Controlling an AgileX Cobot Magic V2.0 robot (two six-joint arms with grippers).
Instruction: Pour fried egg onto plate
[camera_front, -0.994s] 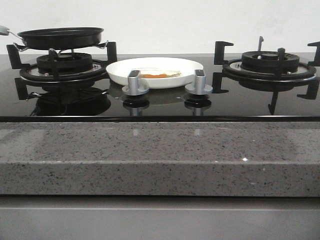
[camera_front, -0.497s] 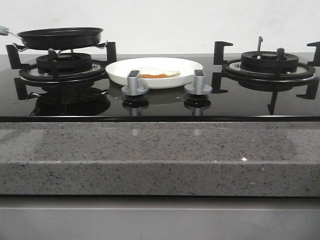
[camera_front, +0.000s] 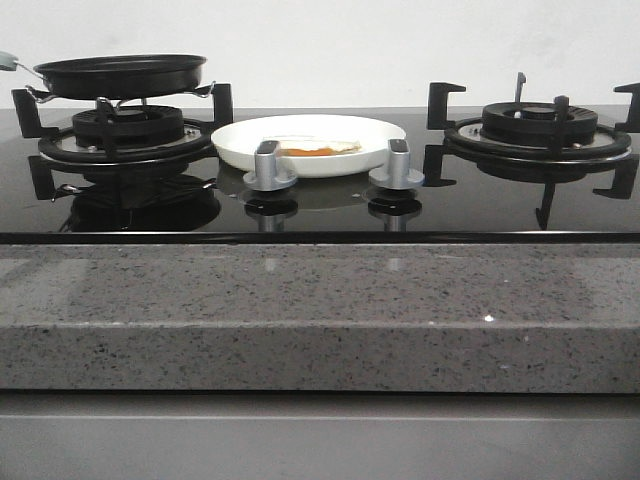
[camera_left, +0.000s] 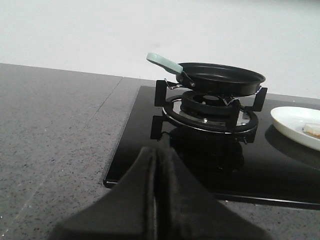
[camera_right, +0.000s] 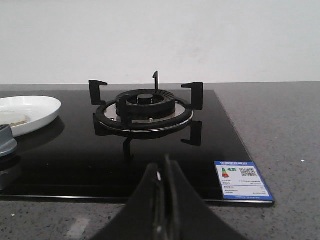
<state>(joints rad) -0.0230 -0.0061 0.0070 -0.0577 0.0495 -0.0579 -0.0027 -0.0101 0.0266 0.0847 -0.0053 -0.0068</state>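
Front view first, scanning from the left: a black round frying pan (camera_front: 120, 75) with a pale mint-green handle (camera_left: 165, 63) sits on the left burner's black iron grate (camera_front: 120, 135), and as far as I can see it's empty. Move along to the middle of the glossy black glass hob (camera_front: 480, 200) and there's the round, shallow, glossy white plate (camera_front: 240, 145), just behind two silver knobs (camera_front: 270, 168). On it lies the small flat fried egg (camera_front: 318, 149), thin whitish patch, orange-yellow yolk. So the egg is on the plate; I'd call this job as good as done. Further right, the second burner (camera_front: 540, 125) stands bare.

Up above the speckled grey stone bench (camera_front: 320, 310), the left hand (camera_left: 156, 165) is pulled back near the hob's front edge, fingers pressed together with nothing between them. Same story for the right hand (camera_right: 164, 175): closed tight, empty, with a blue-and-white sticker (camera_right: 242, 179) on the hob just beside it.

How would that egg handle? My read: light, floppy, slick, no good for pinching. Tip it out from the pan, gripping the handle, and mind that the glossy plate could skate on the glass.
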